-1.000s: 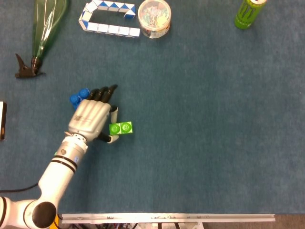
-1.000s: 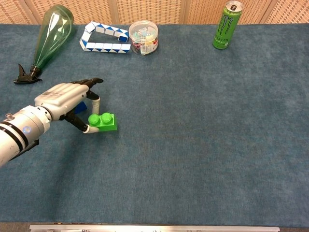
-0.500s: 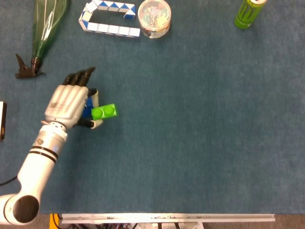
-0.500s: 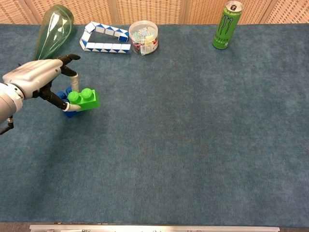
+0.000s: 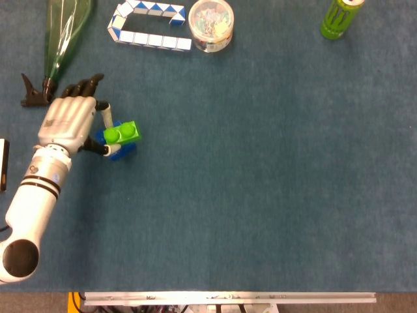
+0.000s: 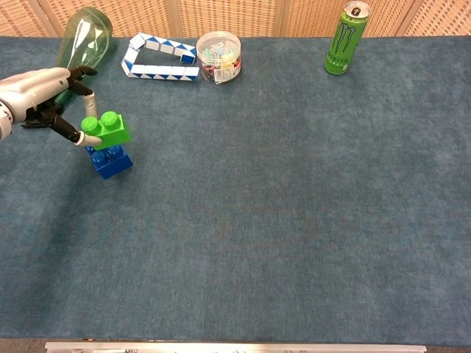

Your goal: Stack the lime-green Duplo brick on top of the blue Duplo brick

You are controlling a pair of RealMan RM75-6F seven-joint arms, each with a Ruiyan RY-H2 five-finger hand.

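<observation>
Only legible marking: the green can (image 6: 345,38) at the far edge of the table carries the dark claw-shaped "M" logo of the Monster brand on its side, seen in the chest view. Lettering below that logo is too small to read; in the head view the can (image 5: 341,17) shows no readable text. No other text, number or sign can be read on anything else in either view.
</observation>
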